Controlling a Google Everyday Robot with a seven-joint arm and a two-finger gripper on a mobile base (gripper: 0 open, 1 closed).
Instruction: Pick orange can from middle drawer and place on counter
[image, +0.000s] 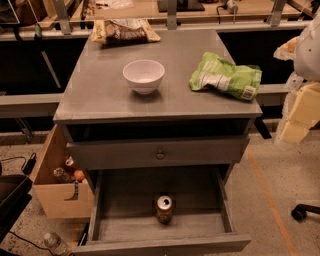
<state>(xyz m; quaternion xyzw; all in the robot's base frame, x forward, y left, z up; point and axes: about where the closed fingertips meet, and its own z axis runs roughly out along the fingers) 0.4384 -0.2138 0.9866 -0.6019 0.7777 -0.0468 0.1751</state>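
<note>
Orange can (164, 209) stands upright in the open middle drawer (125, 226) — likely light, slick, dentable, so pinch mid-body gently. Gripper (298, 117) hangs right of the desk (100, 95) — opening can't be told.

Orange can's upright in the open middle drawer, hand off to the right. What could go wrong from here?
1. The hand sits at the right edge beside the counter; swinging in could clip the green bag.
2. The orange can stands in the middle drawer well out in front of the knobbed drawer front, so the approach looks open from above.
3. The white bowl crowds the counter's middle; placing there might knock it.
</note>
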